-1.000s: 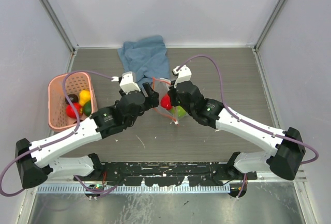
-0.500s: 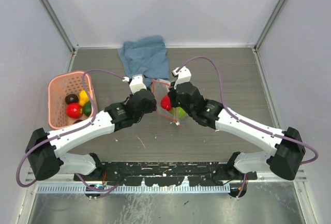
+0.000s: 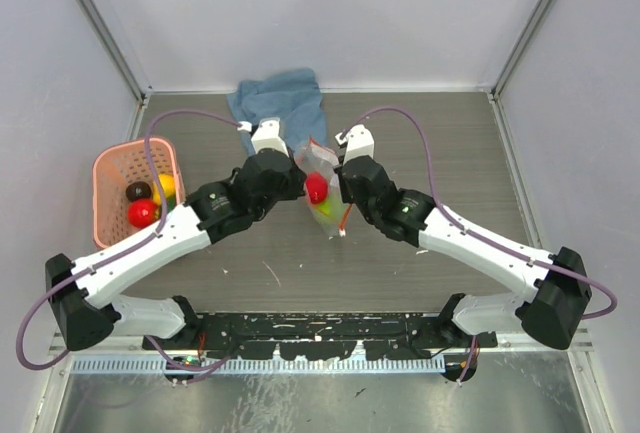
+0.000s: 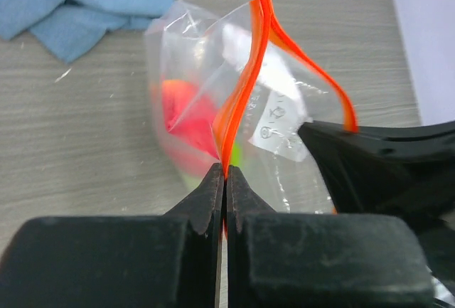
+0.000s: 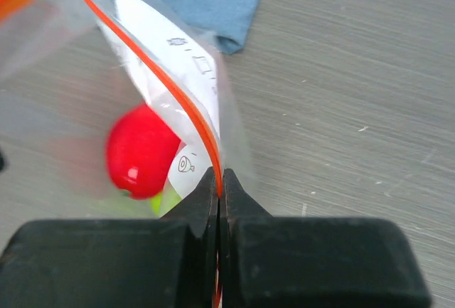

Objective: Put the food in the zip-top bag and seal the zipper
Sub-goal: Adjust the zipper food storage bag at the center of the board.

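From above we cannot see how the jaws stand. Close up, the left gripper (image 4: 225, 174) is fully closed on one lip of the zipper (image 4: 249, 73), the right gripper (image 5: 220, 178) on the other. The zip-top bag (image 3: 322, 193) stands between them, mid-worktop (image 3: 460, 143); the red fruit (image 5: 141, 153) inside is blurred. Beyond lies the blue cloth (image 3: 285, 103).
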